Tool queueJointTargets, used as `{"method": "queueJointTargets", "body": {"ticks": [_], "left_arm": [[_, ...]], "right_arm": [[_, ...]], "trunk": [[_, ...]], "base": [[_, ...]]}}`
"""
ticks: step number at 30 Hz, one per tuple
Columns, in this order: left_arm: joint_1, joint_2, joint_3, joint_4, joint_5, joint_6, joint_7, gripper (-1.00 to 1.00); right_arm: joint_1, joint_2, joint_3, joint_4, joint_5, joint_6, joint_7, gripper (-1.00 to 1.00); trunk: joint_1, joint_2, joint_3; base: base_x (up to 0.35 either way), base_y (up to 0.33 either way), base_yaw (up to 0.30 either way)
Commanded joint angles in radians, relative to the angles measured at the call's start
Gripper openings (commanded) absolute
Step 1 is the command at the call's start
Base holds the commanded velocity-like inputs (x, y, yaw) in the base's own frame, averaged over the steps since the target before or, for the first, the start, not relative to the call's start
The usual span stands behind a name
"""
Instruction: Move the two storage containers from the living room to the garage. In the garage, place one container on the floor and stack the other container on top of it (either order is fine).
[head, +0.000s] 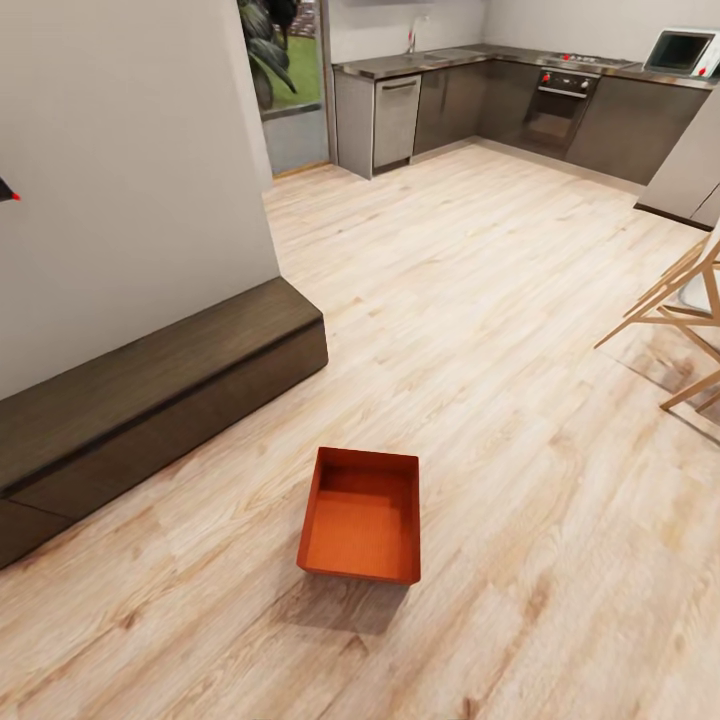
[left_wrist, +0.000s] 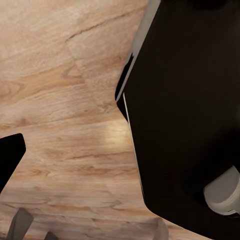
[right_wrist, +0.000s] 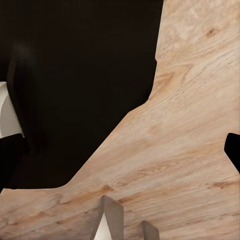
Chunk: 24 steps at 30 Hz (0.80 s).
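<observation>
An orange-red bin (head: 362, 516) sits on the light wood-plank floor (head: 480, 330), open side up and empty. Beside the bin, toward the wall, a long low dark wood bench (head: 150, 395) runs along the foot of a white wall (head: 120, 170). Far beyond the bin stand dark kitchen cabinets (head: 520, 105) with an oven (head: 560, 100) and a microwave (head: 682, 50). Off to the bin's other side are the legs of a pale wooden chair (head: 680, 305).
</observation>
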Motion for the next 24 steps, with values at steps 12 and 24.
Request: {"method": "queueJointTargets", "body": {"ticks": [12, 24], "left_arm": [[0.000, 0.001, 0.008, 0.000, 0.000, -0.001, 0.002, 1.00], [0.000, 0.001, 0.008, 0.000, 0.000, -0.001, 0.003, 1.00]], "right_arm": [[-0.001, 0.000, 0.005, 0.003, 0.000, -0.006, 0.002, 1.00], [-0.002, 0.000, 0.005, 0.003, 0.000, -0.006, 0.002, 1.00]], "trunk": [[0.046, -0.085, -0.038], [0.092, -0.169, -0.076]], "base": [[0.000, 0.000, 0.000], [0.000, 0.000, 0.000]]}}
